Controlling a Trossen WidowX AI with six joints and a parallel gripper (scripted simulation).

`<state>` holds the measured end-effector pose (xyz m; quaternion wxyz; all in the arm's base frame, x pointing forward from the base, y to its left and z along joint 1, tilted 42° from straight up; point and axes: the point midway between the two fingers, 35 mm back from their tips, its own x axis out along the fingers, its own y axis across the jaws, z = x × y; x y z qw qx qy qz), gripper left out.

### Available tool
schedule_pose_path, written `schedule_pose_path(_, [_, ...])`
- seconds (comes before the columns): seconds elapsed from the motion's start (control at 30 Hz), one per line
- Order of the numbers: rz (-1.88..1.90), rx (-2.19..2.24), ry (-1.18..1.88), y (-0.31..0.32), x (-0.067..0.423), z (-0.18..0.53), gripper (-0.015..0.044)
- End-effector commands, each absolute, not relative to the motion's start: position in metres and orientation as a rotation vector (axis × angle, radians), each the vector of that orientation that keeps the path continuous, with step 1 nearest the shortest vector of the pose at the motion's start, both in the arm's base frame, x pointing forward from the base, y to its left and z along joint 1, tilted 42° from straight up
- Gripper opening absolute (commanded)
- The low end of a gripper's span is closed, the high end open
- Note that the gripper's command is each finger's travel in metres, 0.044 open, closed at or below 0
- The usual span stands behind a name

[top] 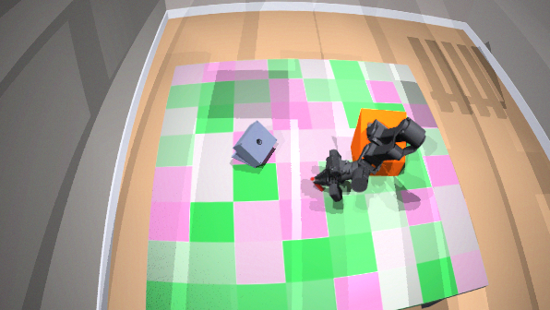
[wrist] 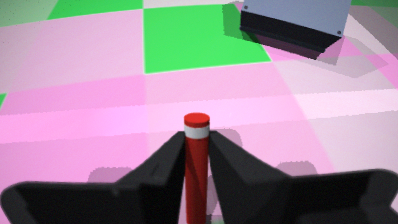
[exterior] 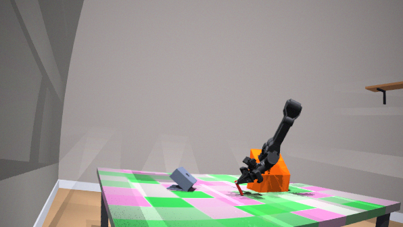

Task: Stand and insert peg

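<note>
The red peg (top: 318, 185) (exterior: 239, 190) (wrist: 196, 175) has a white band near its upper end. In the exterior view it leans steeply, its banded end up and toward the panel, its plain end low, at or just above the table; contact cannot be told. My gripper (top: 316, 182) (exterior: 237, 182) (wrist: 196, 138) is shut on the peg just below the band. The blue-grey sloped panel (top: 249, 147) (exterior: 180, 178) (wrist: 300, 15) stands apart from the peg. Its hole (top: 259, 141) (exterior: 188, 175) shows in the top and exterior views as a dark spot; the wrist view does not show it.
An orange block (top: 379, 121) (exterior: 282, 182) stands beneath and beside the arm, behind the gripper as seen from the panel. The checkered table (top: 258, 221) (exterior: 216, 206) carries everything. A wall shelf (exterior: 385, 86) is far right in the exterior view.
</note>
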<state>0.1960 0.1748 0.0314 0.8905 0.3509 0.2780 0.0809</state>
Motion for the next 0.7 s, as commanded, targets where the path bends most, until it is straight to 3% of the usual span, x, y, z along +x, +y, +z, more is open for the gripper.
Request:
schedule_pose_path(0.0, [0.151,0.731,0.544,0.174,0.193,0.031,0.0049])
schedule_pose_path(0.67, [0.085,0.735,0.379,0.174,0.180,0.031,0.0049])
